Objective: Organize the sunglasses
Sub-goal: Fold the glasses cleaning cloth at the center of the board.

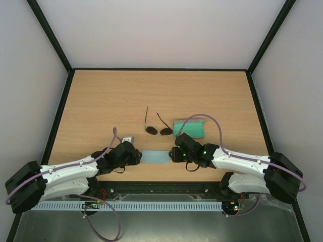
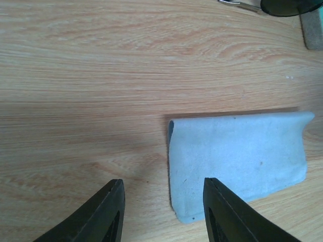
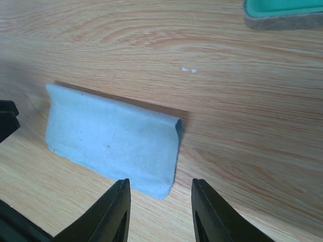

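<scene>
At each end of blue cloth (image 1: 155, 157), your arms stretch low, pointing inward. Your left gripper (image 2: 164, 212) and right gripper (image 3: 160, 209): fingers partly apart, holding nothing. Sunglasses (image 1: 158, 130) just behind cloth.

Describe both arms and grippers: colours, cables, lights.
The left arm and right arm match: white link shells, black joint housings, bulky black shoulders. A lilac cable loops along each. Small lights glow at the arms' bases. The left gripper and right gripper have black, tapered, matte fingers.
</scene>
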You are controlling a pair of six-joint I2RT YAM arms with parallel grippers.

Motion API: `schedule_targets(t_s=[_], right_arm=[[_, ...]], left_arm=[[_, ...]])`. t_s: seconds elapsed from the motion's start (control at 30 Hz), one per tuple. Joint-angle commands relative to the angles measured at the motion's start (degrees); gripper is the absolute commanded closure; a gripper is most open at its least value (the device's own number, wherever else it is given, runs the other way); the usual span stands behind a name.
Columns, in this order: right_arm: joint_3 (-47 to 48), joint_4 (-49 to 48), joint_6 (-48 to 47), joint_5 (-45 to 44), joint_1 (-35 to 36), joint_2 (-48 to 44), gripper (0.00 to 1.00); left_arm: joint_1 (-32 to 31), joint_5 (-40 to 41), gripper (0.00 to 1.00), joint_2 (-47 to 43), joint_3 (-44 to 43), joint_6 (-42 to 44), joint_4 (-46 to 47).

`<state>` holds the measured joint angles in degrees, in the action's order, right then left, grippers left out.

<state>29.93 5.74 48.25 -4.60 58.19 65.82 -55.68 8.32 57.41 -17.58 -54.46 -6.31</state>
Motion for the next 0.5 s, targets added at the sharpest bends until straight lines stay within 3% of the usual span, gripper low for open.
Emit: schedule_targets(t_s=[0.0,0.17,0.47], right_arm=[[1.1,-2.4,-1.0,7.2,-1.7,4.5,0.66],[3.3,-0.4,-1.1,5.2,-1.6,10.7,0.71],[5.2,0.6,0.2,0.7,-0.7,15.6,0.73]], left_arm=[[3.3,-8.5,0.54,0.2,0.4,3.7,4.8],[3.9,-8.5,0.53,1.8,-0.6,4.5,3.6],[3.9,-7.3,0.53,0.7,0.0,5.3,1.8]])
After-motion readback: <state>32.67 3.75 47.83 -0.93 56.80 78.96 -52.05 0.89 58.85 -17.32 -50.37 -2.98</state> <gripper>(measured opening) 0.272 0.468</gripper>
